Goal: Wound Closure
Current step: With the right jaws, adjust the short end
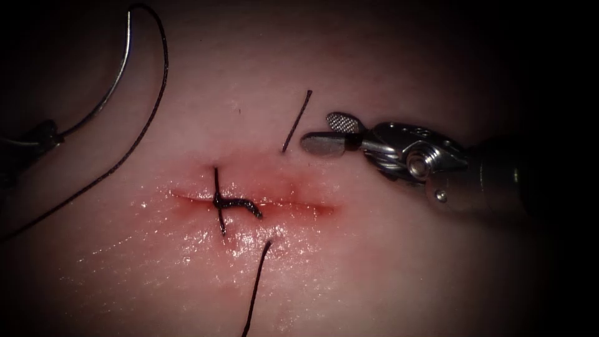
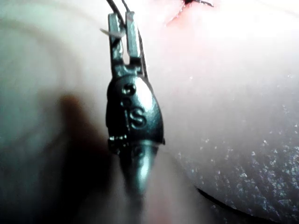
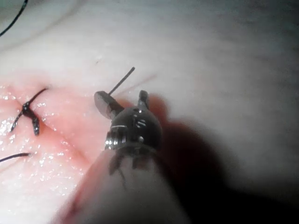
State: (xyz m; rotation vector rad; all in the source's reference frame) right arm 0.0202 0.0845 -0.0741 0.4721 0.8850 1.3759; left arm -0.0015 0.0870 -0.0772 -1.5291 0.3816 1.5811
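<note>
The tissue point(image 1: 374, 262) carries a horizontal cut point(image 1: 293, 205) with red fluid along it. One knotted stitch point(image 1: 219, 203) crosses the cut near its left end. Further right, a thread end point(image 1: 297, 122) stands out of the tissue above the cut, and more thread point(image 1: 256, 287) runs out below it. My right tool point(image 1: 318, 131) hovers open just right of that thread end point(image 3: 121, 80), holding nothing. Far left of the cut, my left tool point(image 1: 53, 136) is shut on the curved needle point(image 1: 115, 81), away from its thread end. The needle is out of the tissue.
From the needle's upper end a long dark thread point(image 1: 163, 68) loops round and trails down toward the left edge. In the left wrist view the left tool point(image 2: 120, 21) lies over pale tissue point(image 2: 233, 116). The knot point(image 3: 28, 113) sits beside wet, glistening tissue.
</note>
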